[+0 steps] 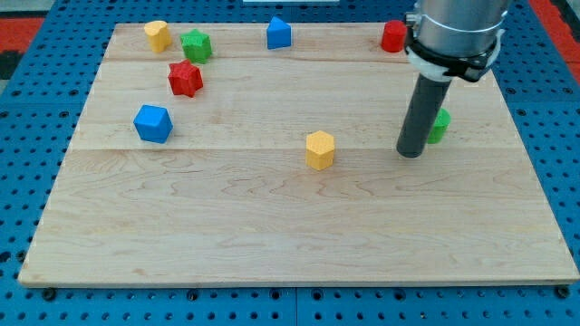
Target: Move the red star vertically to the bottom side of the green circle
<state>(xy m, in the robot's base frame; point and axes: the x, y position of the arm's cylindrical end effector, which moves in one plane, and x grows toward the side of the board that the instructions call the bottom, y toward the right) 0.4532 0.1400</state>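
My tip (411,154) rests on the desk (299,235) just left of the green circle (439,126), which my rod half hides; the red star (185,79) lies far off toward the view's upper left, unmoved; I carry no gripper; the whole push remains.

the rod hides about half of the green circle (440,125), and a good part of it shows at the view's right of the rod. the arm's grey housing covers the right edge of the red block (393,36), whose shape cannot be told. the housing itself runs off the view's top. my tip (411,154) shows just left of the green circle.
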